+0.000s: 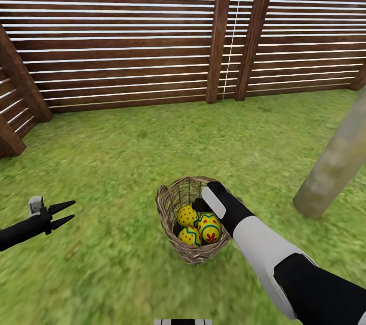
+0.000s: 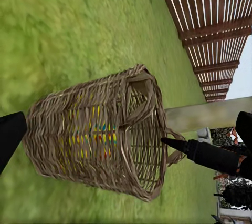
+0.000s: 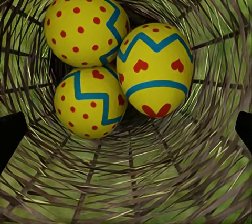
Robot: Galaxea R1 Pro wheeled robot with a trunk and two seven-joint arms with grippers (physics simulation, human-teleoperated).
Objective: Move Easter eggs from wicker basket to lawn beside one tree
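Nestling yellow red-dotted eggs [image 3: 115, 66], wicker basket [image 1: 168, 213]

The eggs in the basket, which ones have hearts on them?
The Easter egg with red hearts between blue bands. The other two eggs have red dots and a zigzag, and one of those has red hearts too.

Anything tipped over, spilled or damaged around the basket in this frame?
Nothing stands out. The wicker basket stands upright on the lawn with all three Easter eggs inside. The right tool hangs above its opening, and the left tool is open, off to the side.
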